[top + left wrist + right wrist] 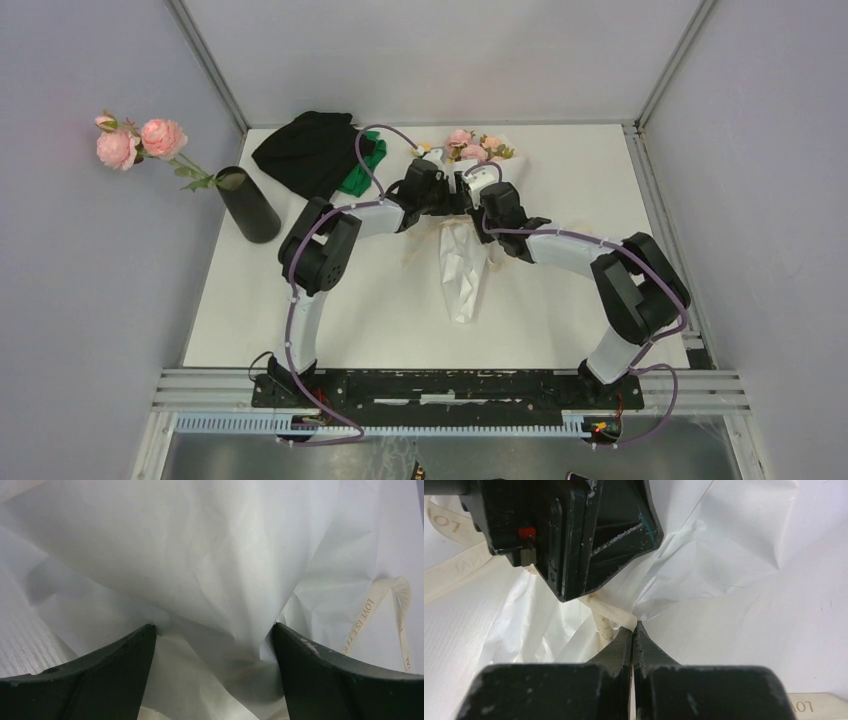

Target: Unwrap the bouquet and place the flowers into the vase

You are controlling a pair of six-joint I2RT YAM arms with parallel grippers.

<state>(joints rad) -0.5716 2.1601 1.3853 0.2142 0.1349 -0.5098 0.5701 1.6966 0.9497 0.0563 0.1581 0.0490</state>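
Your left gripper [212, 640], jaws wide, straddles a paper fold [215, 555] at mid-bouquet. The bouquet [462, 270] lies flowers [470, 146] at twelve o'clock, tail at six. Your right gripper [633, 630], closed, touches the ribbon [611, 620]. The vase [250, 205] stands at nine o'clock.

This is a robotics lab test cell. Plain pale grey wall panels [90, 320] and slim aluminium frame posts [208, 62] box in the flat white tabletop [560, 320].
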